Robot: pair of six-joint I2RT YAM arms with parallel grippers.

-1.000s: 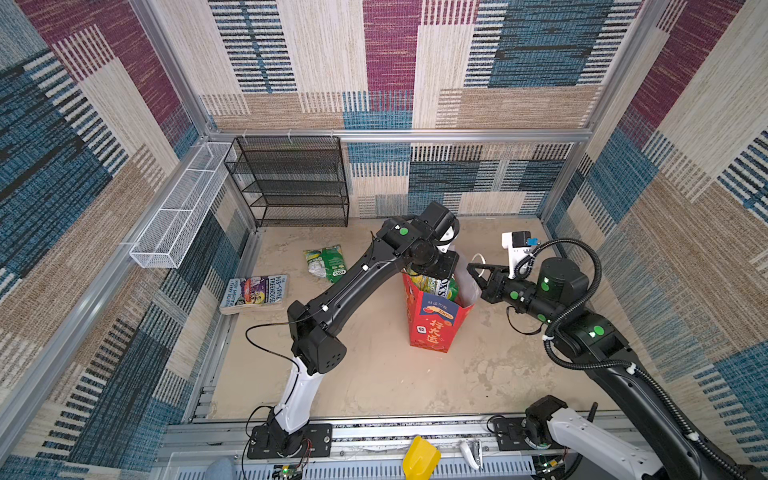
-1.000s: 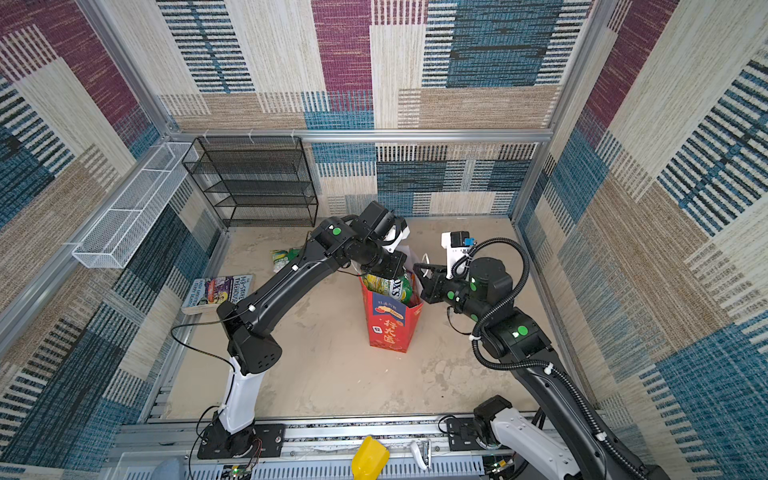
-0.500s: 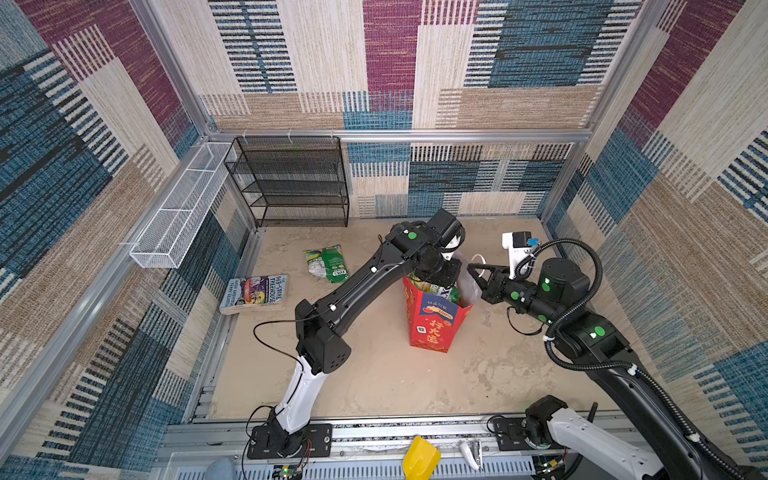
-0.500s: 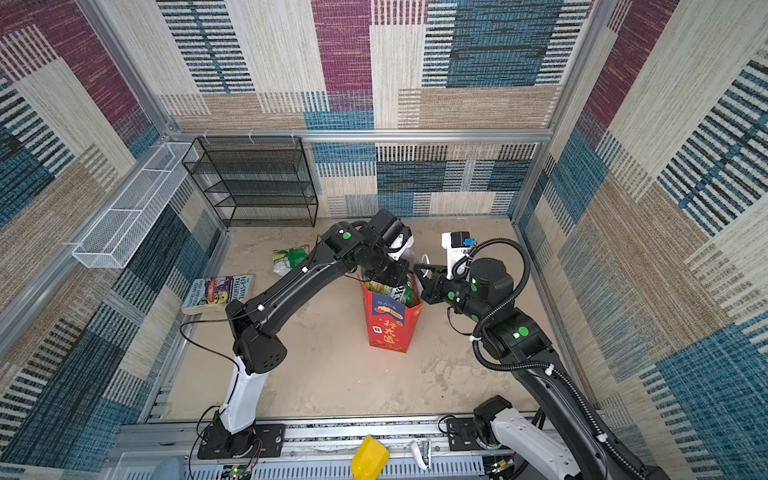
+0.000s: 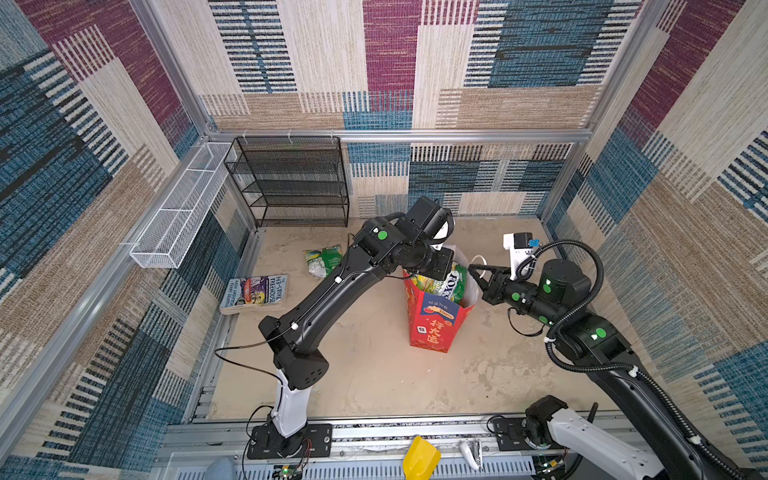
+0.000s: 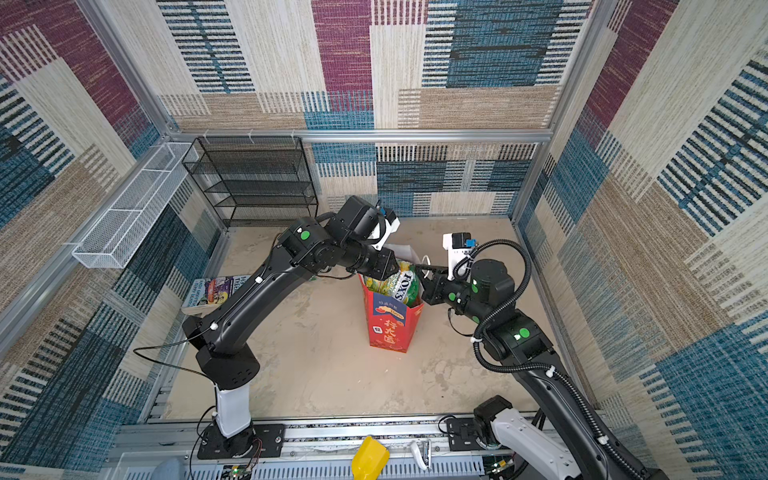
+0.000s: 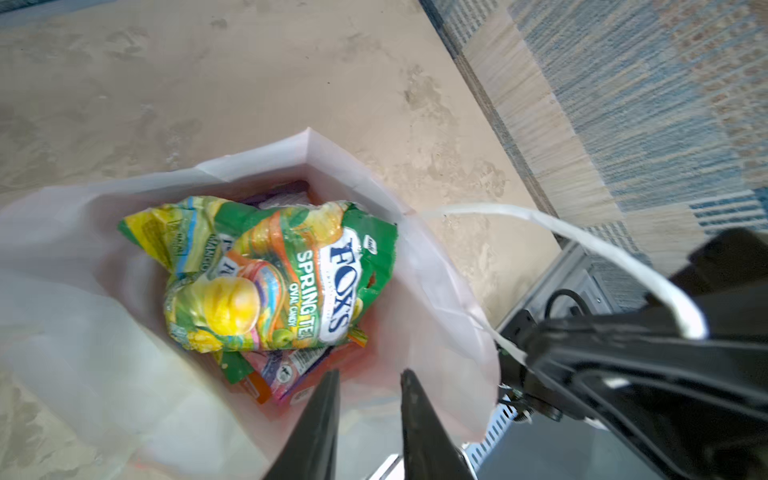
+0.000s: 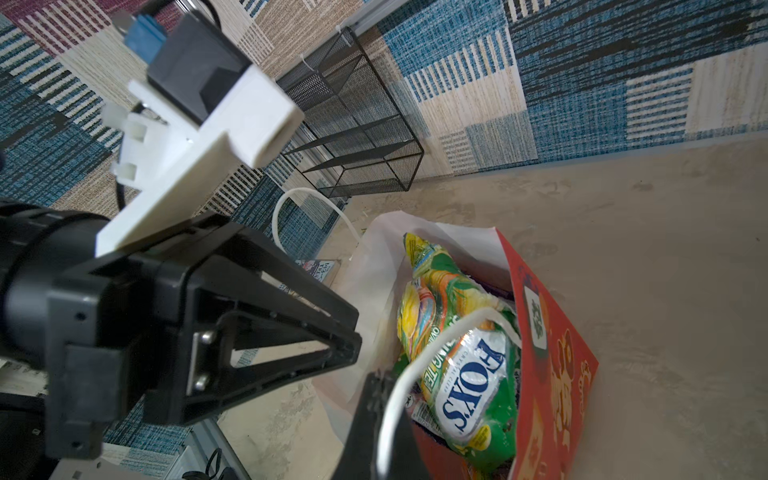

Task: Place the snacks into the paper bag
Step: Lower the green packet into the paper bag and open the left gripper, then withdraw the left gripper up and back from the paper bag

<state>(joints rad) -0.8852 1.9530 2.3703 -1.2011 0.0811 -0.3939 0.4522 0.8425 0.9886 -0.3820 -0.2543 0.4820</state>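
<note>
- Paper bag [image 5: 432,320] [image 6: 388,328]: stands upright on the tan floor [image 5: 374,374], just right of centre in both top views, with its mouth open.
- Green FOX'S pouch [image 5: 451,284] [image 7: 270,282]: lies uppermost inside the bag, with its label facing up. The edges of other pouches [image 7: 291,370] show beneath it.
- Left gripper [image 7: 370,376]: poised above the bag's mouth, its jaws a little apart with nothing between them.
- Right gripper [image 5: 473,271]: at the bag's right rim, its jaws closed on the white cord handle [image 7: 582,245], which is drawn outward from the bag.
- Second green pouch [image 5: 324,259]: lies on the floor, left of the bag and well apart from it, partly behind the left arm.
- Book [image 5: 255,293]: lies flat on the floor left of centre, near the left wall.
</note>
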